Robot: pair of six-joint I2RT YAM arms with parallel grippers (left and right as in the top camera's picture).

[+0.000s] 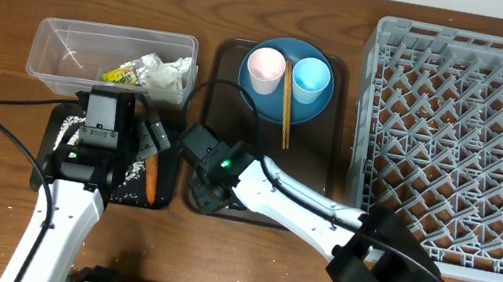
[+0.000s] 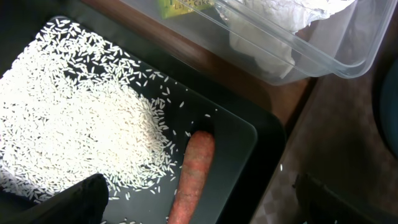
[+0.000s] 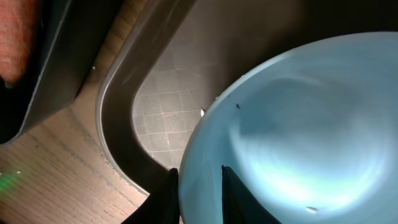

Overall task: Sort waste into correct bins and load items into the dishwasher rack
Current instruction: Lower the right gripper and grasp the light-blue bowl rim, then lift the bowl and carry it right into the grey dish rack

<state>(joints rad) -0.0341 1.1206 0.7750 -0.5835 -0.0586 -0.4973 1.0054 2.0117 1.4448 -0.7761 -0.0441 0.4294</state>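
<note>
My right gripper (image 3: 198, 171) is closing on the rim of the light-blue bowl (image 3: 298, 124), one finger inside and one outside, over the near end of the brown serving tray (image 3: 161, 93). From overhead this gripper (image 1: 207, 183) hides the bowl. My left gripper (image 2: 202, 208) hangs open over the black tray (image 2: 236, 134), its fingers either side of the carrot piece (image 2: 196, 168), beside the heap of rice (image 2: 74, 118). The wrapper (image 1: 151, 72) lies in the clear tub (image 1: 55, 39). On the dark-blue plate (image 1: 263, 102) stand the pink cup (image 1: 265, 67) and light-blue cup (image 1: 310, 77), with chopsticks (image 1: 287, 106) across it.
The grey dishwasher rack (image 1: 464, 144) fills the right side of the table. The brown serving tray (image 1: 322, 173) lies between it and the black tray (image 1: 53, 145). Cables trail off the left arm across the wood.
</note>
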